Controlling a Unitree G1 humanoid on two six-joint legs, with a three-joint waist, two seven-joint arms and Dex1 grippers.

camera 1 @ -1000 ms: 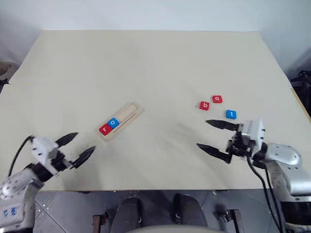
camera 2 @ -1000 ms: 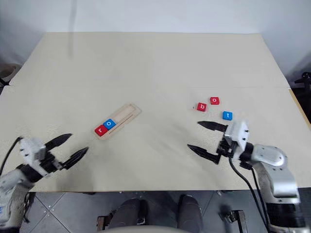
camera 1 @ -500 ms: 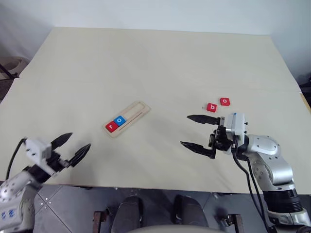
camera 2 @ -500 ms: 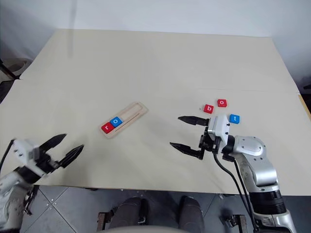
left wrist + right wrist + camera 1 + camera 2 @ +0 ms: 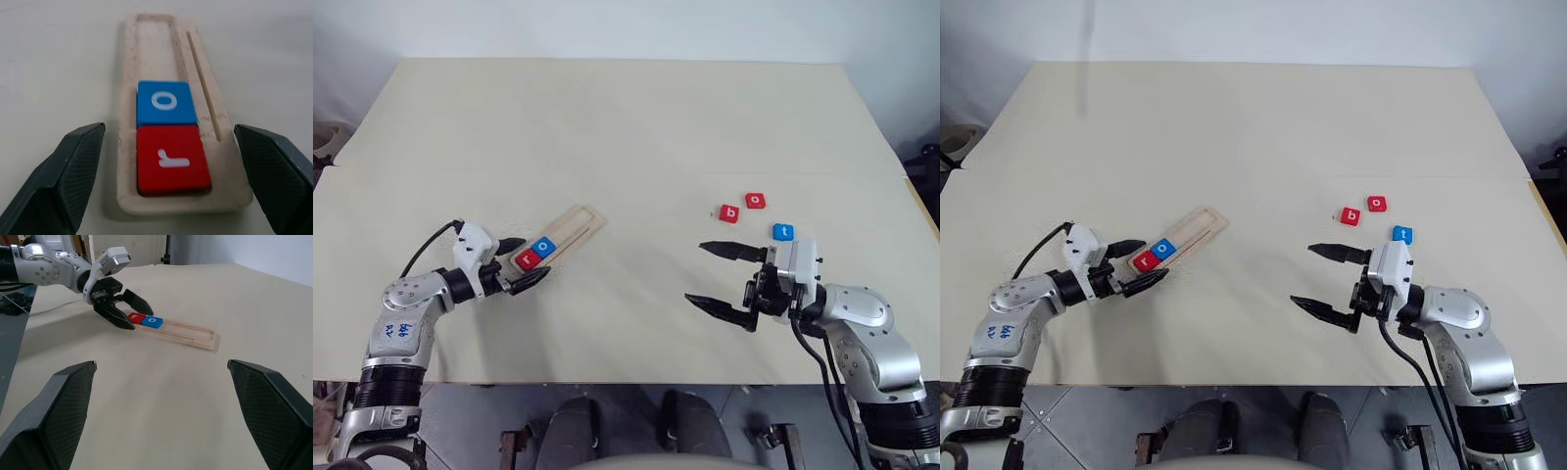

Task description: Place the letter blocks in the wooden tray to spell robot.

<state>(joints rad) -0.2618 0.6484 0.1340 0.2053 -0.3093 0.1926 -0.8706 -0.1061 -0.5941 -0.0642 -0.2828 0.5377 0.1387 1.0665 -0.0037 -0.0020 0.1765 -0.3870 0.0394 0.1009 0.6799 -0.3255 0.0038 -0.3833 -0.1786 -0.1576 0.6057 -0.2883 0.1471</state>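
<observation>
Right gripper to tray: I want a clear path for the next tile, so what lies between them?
Only bare table, seen in the right wrist view, lies between the right gripper and the tray.

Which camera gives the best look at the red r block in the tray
The left wrist view: the red r block sits close up at the wooden tray's near end, letter readable. Both eye views show it small, and the right wrist view shows it small beyond the left hand.

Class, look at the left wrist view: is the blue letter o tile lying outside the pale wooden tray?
No: the blue letter o tile lies inside the pale wooden tray, touching the red letter r tile.
</observation>
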